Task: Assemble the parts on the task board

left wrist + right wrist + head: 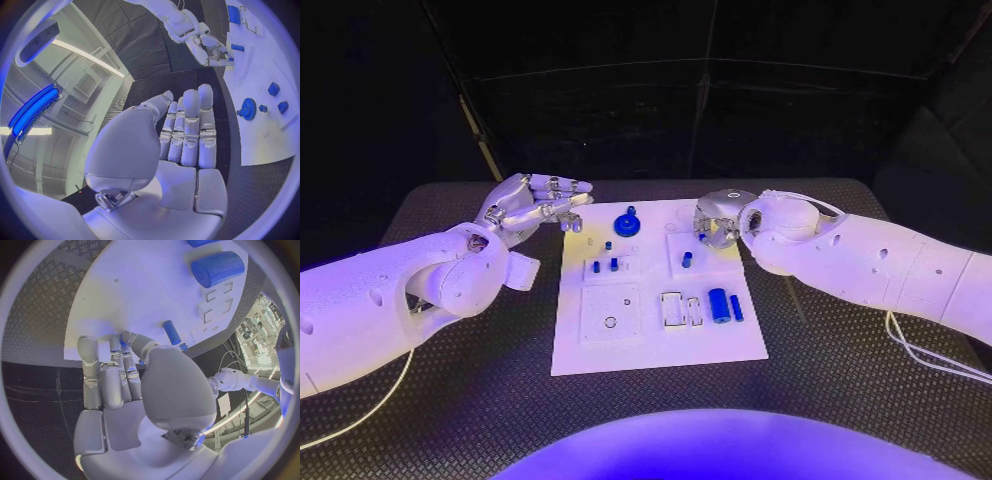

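The white task board [658, 340] lies mid-table [473, 400], its blue parts scattered: a gear [627, 225] at the far edge, a cylinder [718, 304] nearer. The right hand [718, 218], fingers [94, 370] curled down, hovers over the board's far right corner beside a small peg [171, 332]. The left hand [531, 207] hovers off the far left corner, fingers [190, 125] apart, holding nothing.

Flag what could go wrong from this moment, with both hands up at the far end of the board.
1. The right robot hand hovers over the task board's far right corner, fingertips close to a small upright blue peg; closing in could knock it over.
2. The left robot hand sits off the board's far left corner, fingers apart and holding nothing; a sweep inward could hit the blue gear.
3. The loose blue cylinder lies on its side and might roll if the board is jolted.
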Robot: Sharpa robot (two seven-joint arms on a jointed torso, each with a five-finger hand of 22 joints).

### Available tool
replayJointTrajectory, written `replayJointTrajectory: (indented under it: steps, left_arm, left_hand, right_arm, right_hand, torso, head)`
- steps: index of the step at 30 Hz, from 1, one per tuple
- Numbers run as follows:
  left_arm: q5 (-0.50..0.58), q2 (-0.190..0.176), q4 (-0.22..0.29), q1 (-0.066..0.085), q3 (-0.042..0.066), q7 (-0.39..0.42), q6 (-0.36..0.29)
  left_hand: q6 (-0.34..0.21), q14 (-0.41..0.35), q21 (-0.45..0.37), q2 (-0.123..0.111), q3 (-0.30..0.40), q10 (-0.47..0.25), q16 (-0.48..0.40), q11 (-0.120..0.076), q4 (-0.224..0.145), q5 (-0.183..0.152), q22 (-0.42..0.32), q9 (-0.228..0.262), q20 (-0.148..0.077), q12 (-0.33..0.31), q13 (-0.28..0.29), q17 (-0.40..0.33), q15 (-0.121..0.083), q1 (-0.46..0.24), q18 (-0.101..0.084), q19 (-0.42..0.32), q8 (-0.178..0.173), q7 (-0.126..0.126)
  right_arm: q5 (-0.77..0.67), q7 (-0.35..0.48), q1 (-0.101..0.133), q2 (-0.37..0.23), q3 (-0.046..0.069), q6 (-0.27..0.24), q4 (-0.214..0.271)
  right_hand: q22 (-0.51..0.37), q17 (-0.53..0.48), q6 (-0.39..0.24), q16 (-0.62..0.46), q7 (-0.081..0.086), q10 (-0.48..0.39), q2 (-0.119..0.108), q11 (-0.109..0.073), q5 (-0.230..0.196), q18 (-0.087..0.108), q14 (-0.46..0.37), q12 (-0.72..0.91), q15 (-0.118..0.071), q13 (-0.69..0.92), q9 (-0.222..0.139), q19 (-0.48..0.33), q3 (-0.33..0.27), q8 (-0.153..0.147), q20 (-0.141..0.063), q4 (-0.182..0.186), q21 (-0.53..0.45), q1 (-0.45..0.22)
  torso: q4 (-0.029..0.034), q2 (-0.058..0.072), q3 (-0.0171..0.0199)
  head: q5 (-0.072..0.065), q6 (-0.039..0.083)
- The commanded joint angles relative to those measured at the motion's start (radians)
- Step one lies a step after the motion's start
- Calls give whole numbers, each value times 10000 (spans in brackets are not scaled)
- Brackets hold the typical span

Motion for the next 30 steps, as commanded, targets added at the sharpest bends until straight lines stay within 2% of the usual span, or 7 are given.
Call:
replayJointTrajectory:
  steps: [1,6,12,16,23,27,30]
  left_arm:
    - [63,11,2,11,13,70,83]
    - [63,-2,-1,11,13,75,90]
    - [63,0,-22,10,13,110,90]
    - [63,-1,-42,10,13,125,76]
    - [63,1,-60,10,13,133,72]
    - [63,11,-60,10,13,137,69]
    - [63,30,-63,10,13,138,62]
  left_hand:
    - [16,-53,-37,59,-10,-45,-33,43,-72,-32,-16,-12,4,62,13,-13,-15,27,128,-55,-54,71]
    - [15,-53,-44,77,2,-53,-37,45,-91,-30,-27,-13,4,70,16,-16,-14,50,128,-50,-56,76]
    - [15,-53,-44,80,4,-54,-38,46,-93,-30,-28,-13,3,71,16,-17,-14,53,128,-49,-56,77]
    - [15,-53,-44,80,4,-54,-38,46,-93,-30,-28,-13,3,71,16,-17,-14,53,128,-49,-56,77]
    - [16,-55,-50,96,11,-61,-41,50,-103,-30,-38,-13,4,78,18,-20,-12,63,127,-45,-56,82]
    - [16,-55,-52,98,9,-63,-42,52,-102,-31,-41,-13,4,81,19,-20,-11,58,127,-44,-57,85]
    - [16,-55,-52,98,9,-63,-42,52,-102,-31,-41,-13,4,81,19,-20,-11,58,127,-44,-57,85]
  right_arm:
    - [-63,53,-70,-3,-42,-271,59]
    - [-38,194,-80,-194,-42,-1039,347]
    - [172,354,-81,-579,-38,-1983,930]
    - [355,470,-79,-832,-32,-2515,1391]
    - [622,582,-77,-1103,-24,-2918,2071]
    - [849,632,-78,-1173,-23,-2928,2469]
    - [1008,668,-79,-1123,-25,-2834,2691]
  right_hand:
    - [70,132,94,67,-16,114,147,-13,130,-127,554,-72,-110,-12,-9,100,61,59,1,-23,71,59]
    - [356,144,194,97,-34,296,129,-49,670,-174,571,-109,-145,-25,-16,244,112,68,-45,-105,278,74]
    - [390,138,177,102,-22,291,81,-37,801,-180,573,-173,-143,-45,-33,251,132,36,-51,-133,316,49]
    - [408,150,162,114,-13,275,57,-28,816,-184,576,-202,-137,-55,-40,255,134,19,-49,-136,332,31]
    - [415,154,159,117,-12,273,52,-26,818,-185,577,-207,-135,-56,-41,257,134,17,-49,-136,337,27]
    - [446,189,155,141,-6,266,37,-21,817,-191,584,-221,-132,-61,-44,269,131,10,-47,-135,357,14]
    - [439,189,154,142,-5,265,35,-20,816,-190,584,-224,-131,-62,-45,266,131,9,-46,-134,354,11]
  torso:
    - [-1,-12,2]
    - [-11,-9,8]
    - [-3,-24,-5]
    - [5,-18,1]
    - [10,-1,-1]
    - [8,2,-9]
    - [9,13,-11]
  head:
    - [-16,-18]
    - [-9,-25]
    - [-43,-5]
    - [-57,12]
    - [-38,30]
    - [8,26]
    - [92,12]
